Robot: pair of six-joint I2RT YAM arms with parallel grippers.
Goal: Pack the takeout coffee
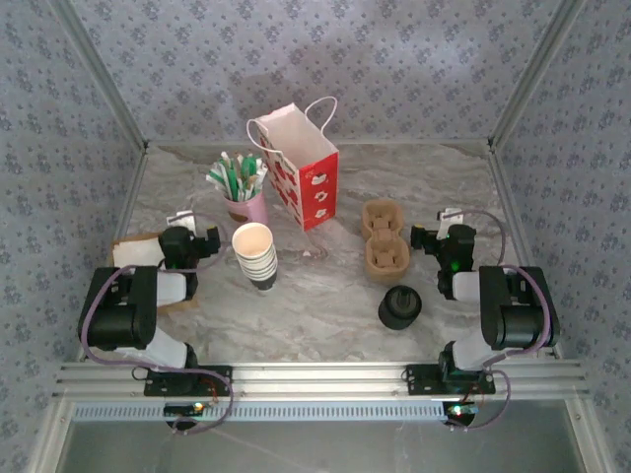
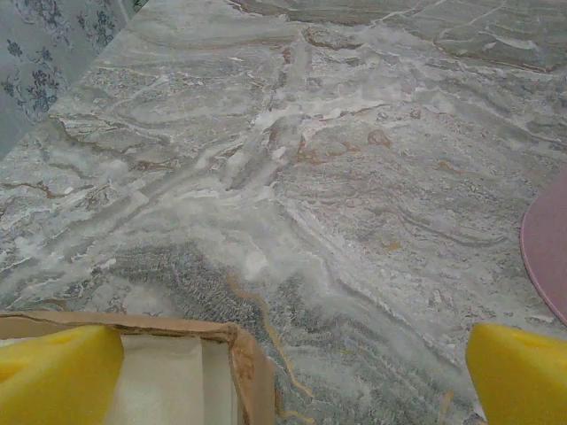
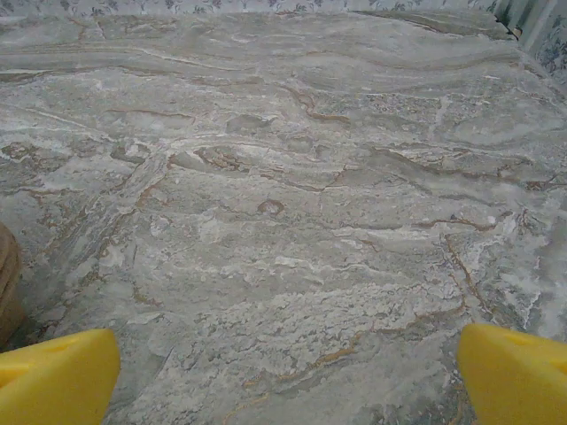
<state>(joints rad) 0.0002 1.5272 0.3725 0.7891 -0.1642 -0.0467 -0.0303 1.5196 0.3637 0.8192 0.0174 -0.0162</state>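
— Where's the takeout coffee (image 1: 399,306)?
— Upright on the tabletop (image 1: 325,296), right of centre toward the near edge, just nearer than the cardboard cup carrier (image 1: 385,236).
— The end effectors?
— Left end effector (image 2: 292,376): yellow fingers spread wide, over a cardboard box (image 2: 244,354) corner by the left edge. Right end effector (image 3: 288,376): spread wide too, above bare marble.

A lab test cell staged as a café counter: silver aluminium rails (image 1: 325,376) and blue-grey floral-papered wall panels (image 1: 394,59) box in a grey marble-patterned tabletop (image 1: 325,305) holding stacked white striped paper cups (image 1: 256,258), a brown moulded-pulp cup carrier (image 1: 385,239) and a red-and-white paper bag (image 1: 304,175).
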